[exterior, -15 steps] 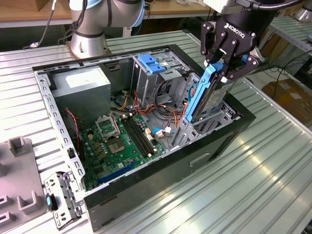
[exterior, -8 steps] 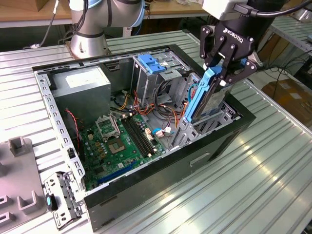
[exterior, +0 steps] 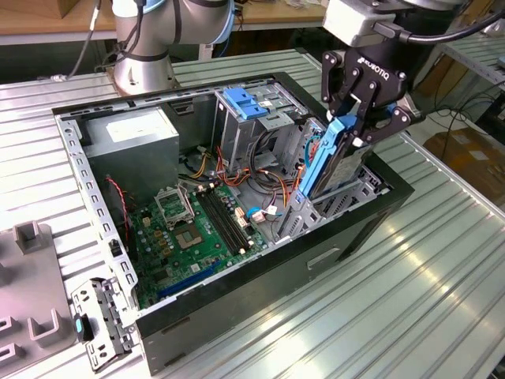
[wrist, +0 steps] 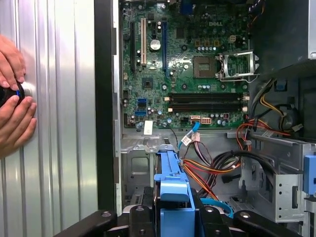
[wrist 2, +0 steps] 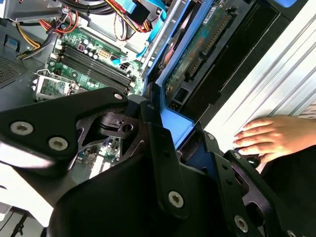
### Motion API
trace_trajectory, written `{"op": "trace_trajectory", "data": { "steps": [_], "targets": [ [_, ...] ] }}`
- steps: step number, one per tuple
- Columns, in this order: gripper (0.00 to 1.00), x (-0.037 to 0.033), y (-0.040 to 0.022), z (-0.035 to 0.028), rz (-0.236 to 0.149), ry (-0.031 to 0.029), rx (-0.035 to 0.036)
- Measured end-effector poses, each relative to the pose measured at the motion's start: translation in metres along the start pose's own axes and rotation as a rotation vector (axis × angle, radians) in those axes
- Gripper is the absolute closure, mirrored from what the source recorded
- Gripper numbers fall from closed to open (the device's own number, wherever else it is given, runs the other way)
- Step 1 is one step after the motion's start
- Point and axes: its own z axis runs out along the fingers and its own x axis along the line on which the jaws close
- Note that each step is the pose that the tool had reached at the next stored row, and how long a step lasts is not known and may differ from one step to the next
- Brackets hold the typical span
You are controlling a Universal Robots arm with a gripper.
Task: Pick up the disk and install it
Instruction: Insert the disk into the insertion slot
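one end effector clamped on the disk, near upright between narrow bay walls

Ribbed silver metal worktop, bright glare along its slats. Wooden bench behind, 11 o'clock in exterior view. Brown cardboard past worktop edge, 3 o'clock, dark cables nearby.

blue-framed disk, steeply tilted; lower end inside case
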Motion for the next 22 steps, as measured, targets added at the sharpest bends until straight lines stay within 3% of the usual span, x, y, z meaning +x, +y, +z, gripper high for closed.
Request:
{"op": "trace_trajectory", "data": {
  "steps": [17, 22],
  "targets": [
    [0.63, 0.0037, 0.0004, 0.0297, 0.000, 0.0000, 0.0000],
    [0.63, 0.0047, 0.0006, 0.0416, 0.000, 0.0000, 0.0000]
  ]
}}
